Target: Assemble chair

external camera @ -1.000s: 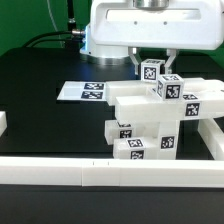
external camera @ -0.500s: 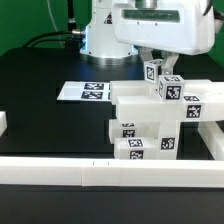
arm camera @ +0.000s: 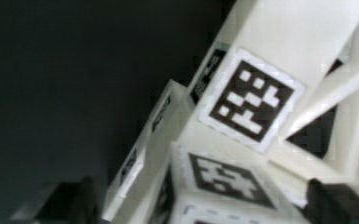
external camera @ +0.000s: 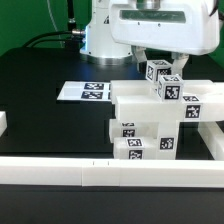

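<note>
The partly built chair (external camera: 150, 115) is a stack of white blocky pieces with black-and-white tags, at the exterior view's right. A tagged square post (external camera: 158, 72) sticks up from its top. My gripper (external camera: 159, 60) hangs straight over that post, one finger on each side. In the wrist view the post (arm camera: 247, 95) runs between my two dark fingers (arm camera: 69, 200), and white chair parts show on both sides of it. The gripper (arm camera: 197, 200) is open and holds nothing.
The marker board (external camera: 85, 91) lies flat on the black table behind the chair. A long white border rail (external camera: 90, 172) runs along the front edge, and another (external camera: 212, 140) runs along the exterior view's right. A short white rail end (external camera: 3, 122) sits at the left edge.
The fingers were shut on the top post and have now spread apart, letting it go. The post and the rest of the chair stay in place.
</note>
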`<state>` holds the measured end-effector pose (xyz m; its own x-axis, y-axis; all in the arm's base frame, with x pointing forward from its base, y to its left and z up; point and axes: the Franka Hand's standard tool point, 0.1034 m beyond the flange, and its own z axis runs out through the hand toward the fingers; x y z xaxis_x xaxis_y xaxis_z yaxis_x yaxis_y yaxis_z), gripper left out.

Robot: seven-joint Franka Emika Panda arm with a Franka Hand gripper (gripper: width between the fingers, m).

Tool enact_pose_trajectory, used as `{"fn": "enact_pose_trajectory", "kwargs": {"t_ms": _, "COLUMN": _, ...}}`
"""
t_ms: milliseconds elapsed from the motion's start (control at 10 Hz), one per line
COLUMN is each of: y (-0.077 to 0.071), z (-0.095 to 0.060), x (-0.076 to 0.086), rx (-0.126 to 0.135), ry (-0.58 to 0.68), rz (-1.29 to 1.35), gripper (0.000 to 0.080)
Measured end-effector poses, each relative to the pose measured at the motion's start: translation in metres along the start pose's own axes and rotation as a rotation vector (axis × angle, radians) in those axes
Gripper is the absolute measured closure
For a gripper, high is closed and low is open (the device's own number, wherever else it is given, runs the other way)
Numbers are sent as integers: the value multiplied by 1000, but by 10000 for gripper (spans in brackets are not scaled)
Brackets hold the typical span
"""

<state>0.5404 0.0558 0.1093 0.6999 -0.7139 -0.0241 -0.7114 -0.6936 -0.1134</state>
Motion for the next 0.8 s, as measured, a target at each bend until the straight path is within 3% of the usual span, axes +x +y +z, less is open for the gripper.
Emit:
{"fn": "enact_pose_trajectory", "kwargs": {"t_ms": 500, "y": -4, "z": -1, "x": 0, "rx": -1, "ry": 4, "rz": -392, "gripper": 151}}
{"fn": "enact_pose_trajectory", "kwargs": {"t_ms": 600, "y": -4, "z": -1, "x": 0, "rx": -11, "ry": 8, "rz": -485, "gripper": 151}}
{"fn": "enact_pose_trajectory", "kwargs": {"t_ms": 800, "y": -2, "z": -2, "x": 1, "rx": -68, "ry": 20, "rz": -810, "gripper": 151}}
